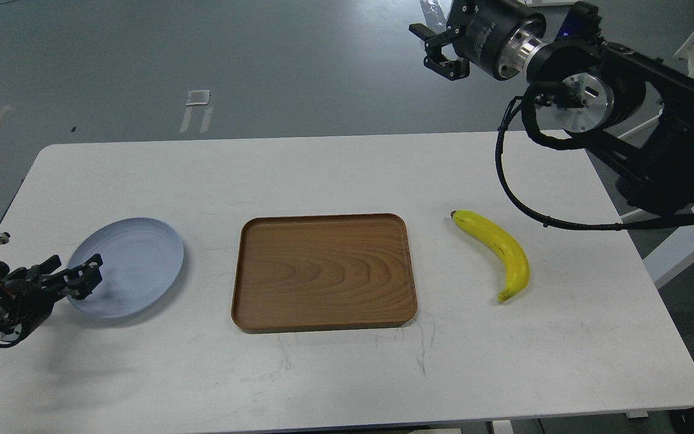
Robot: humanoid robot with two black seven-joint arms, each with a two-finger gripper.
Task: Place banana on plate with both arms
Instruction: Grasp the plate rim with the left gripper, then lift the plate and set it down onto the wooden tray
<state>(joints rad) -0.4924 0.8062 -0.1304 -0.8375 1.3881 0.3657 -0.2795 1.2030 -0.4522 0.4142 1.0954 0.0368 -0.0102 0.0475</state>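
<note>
A white table fills most of the frame, with a grey floor behind it. At centre lies a rectangular brown wooden tray, bare inside. The banana rests on the tabletop at right of centre, well apart from the tray — its dark tip points toward the upper left, its curve bowing to the right, the stem end lower down. The plate, pale blue-grey and round, sits at the left of the frame, on the far side of the tray from the banana.

The left gripper comes in at the lower left, its fingers spread apart over the plate's left rim; whether they touch the rim cannot be told, and nothing is clasped between them. The right gripper hangs in the upper right of the frame, above the far table edge and well away from the banana — its fingers parted, holding nothing
</note>
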